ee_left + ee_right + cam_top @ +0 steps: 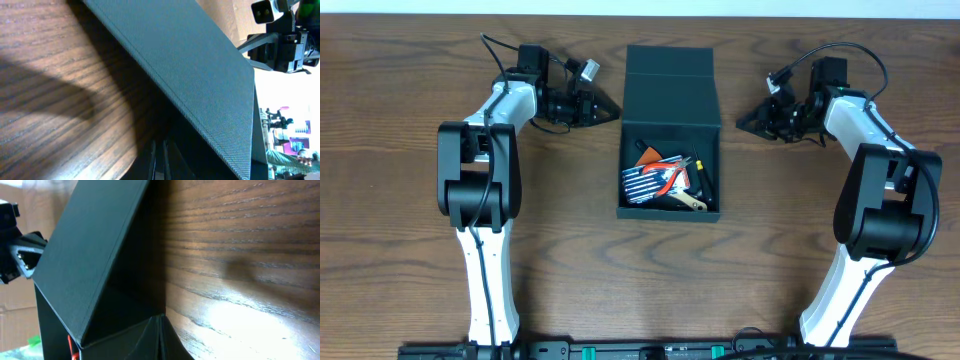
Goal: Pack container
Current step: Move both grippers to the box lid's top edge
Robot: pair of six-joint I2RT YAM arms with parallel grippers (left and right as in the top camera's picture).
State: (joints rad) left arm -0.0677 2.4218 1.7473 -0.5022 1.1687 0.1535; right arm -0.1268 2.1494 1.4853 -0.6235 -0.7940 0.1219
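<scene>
Both wrist views are filled by the outer wall and raised flap of the large dark teal-black matte rectangular container (670, 90), so we can see most of its contents only from overhead. There the tools overlap in a heap and parts of each are covered.

We count one container, at the middle of the brown wood-grain desk (400, 220), with its hinged lid lying open on the far side. Inside we make out:
- one pair of red-handled pliers (670, 172)
- one blue striped flat case (642, 186)
- one black-handled tool (701, 178)
- what may be one pale handle (692, 202), too small to name

There are two arms. The left gripper (612, 112) is just left of the container and the right gripper (742, 121) just right of it. On both, the fingers are pressed together and hold nothing.
</scene>
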